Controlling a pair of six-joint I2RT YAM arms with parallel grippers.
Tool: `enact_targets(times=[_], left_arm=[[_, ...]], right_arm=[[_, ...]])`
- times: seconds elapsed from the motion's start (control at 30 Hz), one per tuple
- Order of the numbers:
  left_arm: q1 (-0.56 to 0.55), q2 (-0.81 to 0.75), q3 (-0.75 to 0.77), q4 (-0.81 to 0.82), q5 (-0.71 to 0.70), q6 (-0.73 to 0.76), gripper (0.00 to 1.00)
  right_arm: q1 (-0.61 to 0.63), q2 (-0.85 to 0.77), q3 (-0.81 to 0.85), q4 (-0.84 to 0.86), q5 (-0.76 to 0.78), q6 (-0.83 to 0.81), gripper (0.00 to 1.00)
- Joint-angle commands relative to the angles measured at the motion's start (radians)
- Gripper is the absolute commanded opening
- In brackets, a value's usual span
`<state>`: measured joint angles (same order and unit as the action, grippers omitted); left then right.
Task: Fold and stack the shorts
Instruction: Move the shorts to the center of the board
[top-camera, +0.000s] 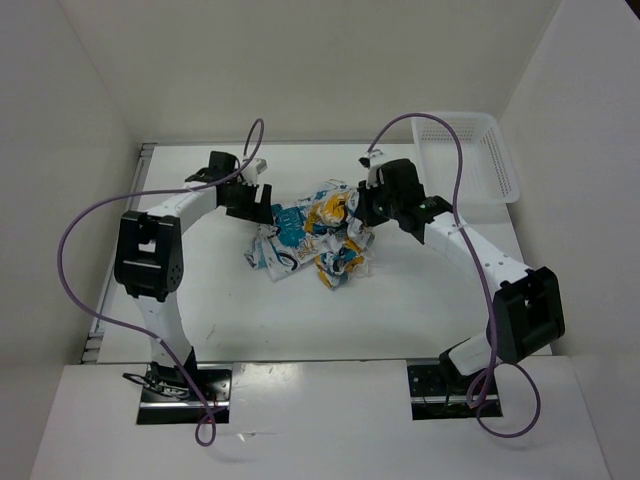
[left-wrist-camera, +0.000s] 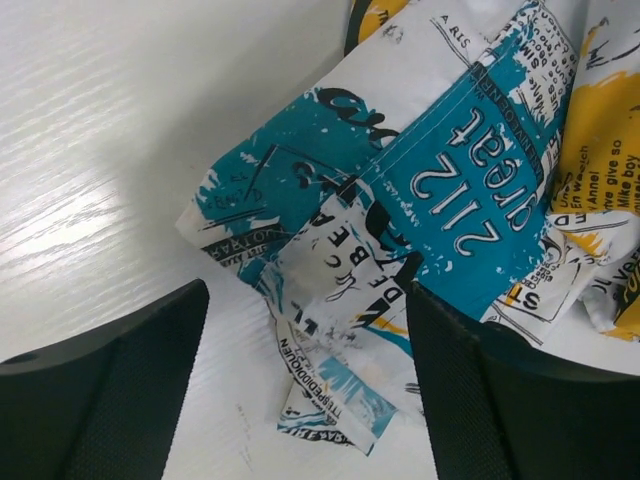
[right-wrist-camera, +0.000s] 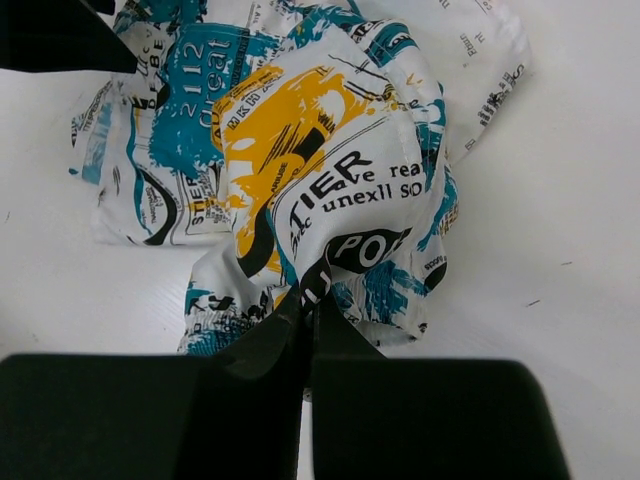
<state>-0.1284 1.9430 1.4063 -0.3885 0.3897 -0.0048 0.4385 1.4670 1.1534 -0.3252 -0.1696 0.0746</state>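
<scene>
The shorts (top-camera: 310, 235) lie crumpled in the middle of the white table, white fabric printed with teal, yellow and black lettering. My left gripper (top-camera: 258, 202) is open at their left edge; in the left wrist view (left-wrist-camera: 305, 350) its jaws stand wide apart with a corner of the shorts (left-wrist-camera: 420, 200) between them, untouched. My right gripper (top-camera: 362, 205) is shut on a fold of the shorts (right-wrist-camera: 320, 190); in the right wrist view (right-wrist-camera: 310, 300) the fabric is pinched at the fingertips and pulled up into a ridge.
A white plastic mesh basket (top-camera: 470, 155) stands at the back right of the table (top-camera: 300, 310). White walls enclose the table on the left, back and right. Purple cables loop from both arms.
</scene>
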Motion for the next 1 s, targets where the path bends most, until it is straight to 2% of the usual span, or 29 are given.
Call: enact_targets(times=[0.0, 0.1, 0.33, 0.47, 0.5, 0.57, 0.6, 0.63, 0.73, 0.8, 0.83, 0.93, 0.97], left_arm=[[-0.002, 0.039, 0.023, -0.003, 0.047, 0.005, 0.84], [-0.002, 0.059, 0.033, -0.003, 0.101, 0.005, 0.78], [-0.002, 0.096, 0.066, -0.026, 0.112, 0.005, 0.66], [0.007, 0.096, 0.104, -0.026, 0.156, 0.005, 0.38], [0.007, 0.096, 0.118, -0.026, 0.156, 0.005, 0.24], [0.016, 0.083, 0.173, -0.041, 0.179, 0.005, 0.14], [0.027, 0.064, 0.192, -0.055, 0.179, 0.005, 0.03], [0.042, 0.051, 0.21, -0.055, 0.179, 0.005, 0.0], [0.081, 0.011, 0.324, -0.087, 0.179, 0.005, 0.0], [0.134, -0.002, 0.408, -0.11, 0.179, 0.005, 0.0], [0.157, -0.012, 0.51, -0.11, 0.179, 0.005, 0.0], [0.255, -0.024, 0.666, -0.139, 0.179, 0.005, 0.0], [0.3, -0.038, 0.744, -0.151, 0.179, 0.005, 0.0]], right_arm=[[-0.004, -0.05, -0.004, 0.051, 0.013, 0.011, 0.0], [-0.004, -0.05, -0.004, 0.051, 0.013, 0.011, 0.0], [-0.014, -0.05, 0.014, 0.051, 0.022, 0.011, 0.0], [-0.014, -0.05, 0.014, 0.051, 0.022, 0.011, 0.0], [-0.014, -0.039, 0.014, 0.051, 0.031, 0.011, 0.0], [-0.023, -0.011, 0.04, 0.051, 0.051, 0.022, 0.0], [-0.055, 0.007, 0.057, 0.038, 0.051, 0.037, 0.0], [-0.07, 0.05, 0.077, 0.028, 0.051, 0.047, 0.0], [-0.11, 0.124, 0.214, 0.028, 0.085, 0.067, 0.0], [-0.11, 0.2, 0.38, 0.028, 0.126, 0.022, 0.0], [-0.11, 0.229, 0.446, 0.017, 0.178, 0.01, 0.0], [-0.119, 0.337, 0.79, -0.015, 0.287, 0.001, 0.0], [-0.119, 0.375, 0.848, -0.015, 0.3, -0.009, 0.0]])
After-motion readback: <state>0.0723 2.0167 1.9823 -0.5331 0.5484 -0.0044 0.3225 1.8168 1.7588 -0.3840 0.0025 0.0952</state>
